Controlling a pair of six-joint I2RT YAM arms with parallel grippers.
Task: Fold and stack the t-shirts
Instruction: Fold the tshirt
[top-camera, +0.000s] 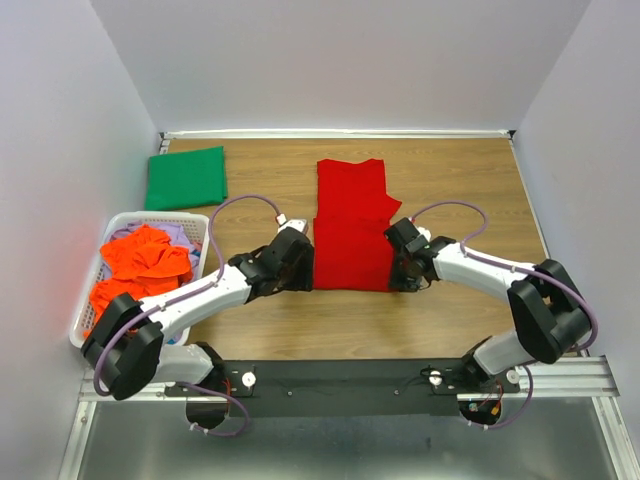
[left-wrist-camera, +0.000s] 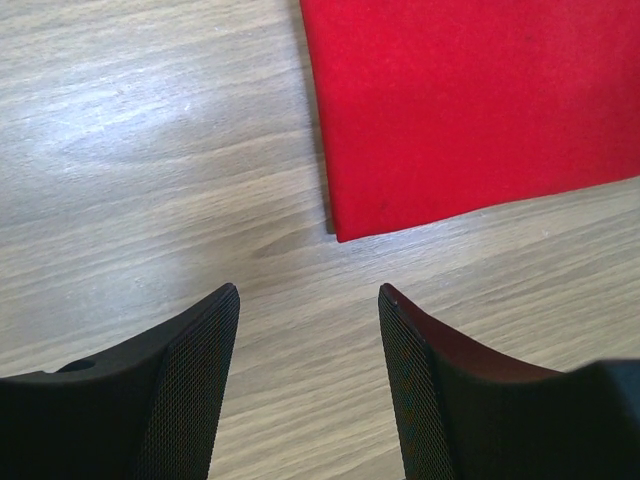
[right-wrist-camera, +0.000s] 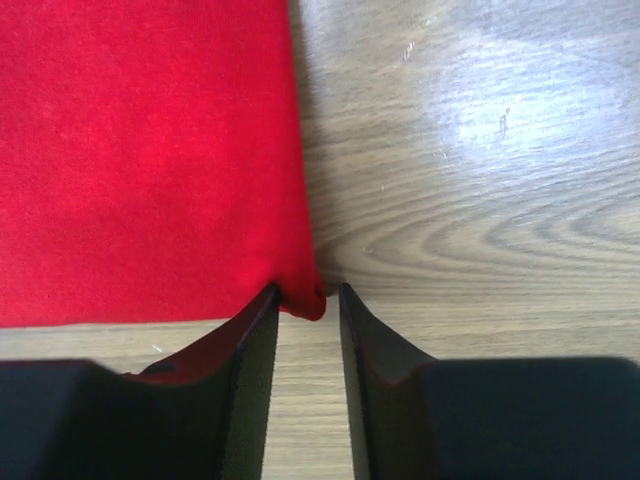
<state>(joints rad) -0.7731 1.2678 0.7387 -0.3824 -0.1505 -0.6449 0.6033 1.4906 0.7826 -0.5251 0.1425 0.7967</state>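
Wood-grain bench (top-camera: 450, 180), white walls (top-camera: 340, 60) — left claw (left-wrist-camera: 308, 290) gapes beside red t-shirt (top-camera: 350, 230); right claw (right-wrist-camera: 307, 290) apparently pinches its near corner.

Count on the rig: 4 shirt colours, 1 basket, 2 grippers.
There were 1 red t-shirt (top-camera: 350, 225), 1 green t-shirt (top-camera: 186, 178), 1 white basket (top-camera: 88, 300) with orange t-shirts (top-camera: 140, 258) (one or two, couldn't tell) and 1 lavender t-shirt (top-camera: 183, 233), plus left gripper (left-wrist-camera: 308, 290) and right gripper (right-wrist-camera: 305, 290).

There are a red t-shirt (top-camera: 350, 225), green t-shirt (top-camera: 186, 178), orange t-shirts (top-camera: 145, 257), white basket (top-camera: 165, 215).
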